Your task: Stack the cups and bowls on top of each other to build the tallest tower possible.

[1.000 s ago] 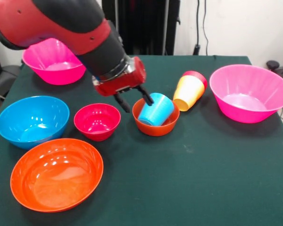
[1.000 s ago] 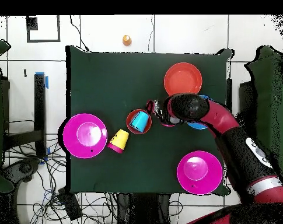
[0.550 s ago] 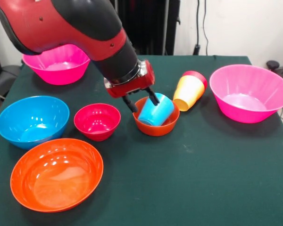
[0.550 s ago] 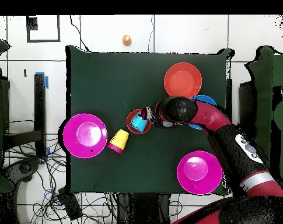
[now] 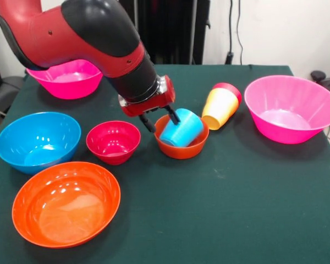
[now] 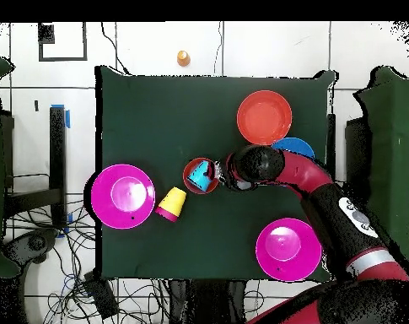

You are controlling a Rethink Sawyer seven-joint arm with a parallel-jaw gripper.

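Observation:
A blue cup lies tilted inside the small orange bowl at mid-table. My gripper is open at the cup's upper left. One finger touches the cup's side and the other hangs over the bowl's left rim. A yellow cup lies on its side with a red cup nested behind it. Around them stand a crimson bowl, a blue bowl, a wide orange bowl and two pink bowls.
From overhead the arm covers the crimson bowl and part of the blue bowl. The pink bowls sit near opposite table edges. A small orange object lies on the floor beyond the table.
My gripper has moved from beside the crimson bowl in to the blue cup and now touches it. The cup has hardly shifted in its bowl.

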